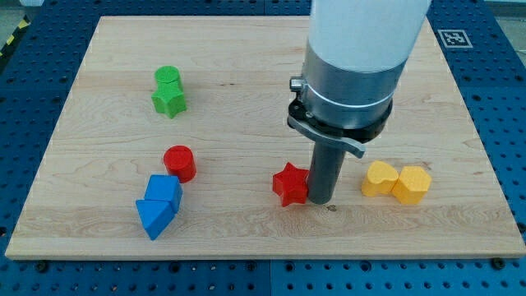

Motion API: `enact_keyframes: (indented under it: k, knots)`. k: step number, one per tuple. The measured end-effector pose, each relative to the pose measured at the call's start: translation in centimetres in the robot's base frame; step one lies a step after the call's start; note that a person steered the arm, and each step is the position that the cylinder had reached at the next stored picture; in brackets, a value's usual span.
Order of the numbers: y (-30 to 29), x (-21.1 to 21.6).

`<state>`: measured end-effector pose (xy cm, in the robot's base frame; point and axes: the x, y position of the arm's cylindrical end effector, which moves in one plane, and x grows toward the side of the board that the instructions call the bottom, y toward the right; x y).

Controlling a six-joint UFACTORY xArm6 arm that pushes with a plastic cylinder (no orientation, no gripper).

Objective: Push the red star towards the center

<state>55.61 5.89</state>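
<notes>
The red star [289, 183] lies on the wooden board [246, 66], a little below and right of the board's middle. My tip [320, 201] stands on the board right against the star's right side, touching or nearly touching it. The dark rod rises from there into the grey and white arm that fills the view's top right.
A red cylinder [179, 163] sits left of the star. Two blue blocks [159, 205] lie touching at the lower left. A green cylinder [167, 77] and a green star [168, 100] touch at the upper left. Two yellow blocks [397, 182] sit side by side right of my tip.
</notes>
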Motion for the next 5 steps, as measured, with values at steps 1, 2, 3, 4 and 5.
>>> enact_keyframes:
  k: [1, 2, 3, 4, 5]
  knots:
    - [-1.5, -0.2]
    - [-2.7, -0.2]
    - [-2.2, 0.9]
    - [-2.1, 3.7]
    - [-3.3, 3.2]
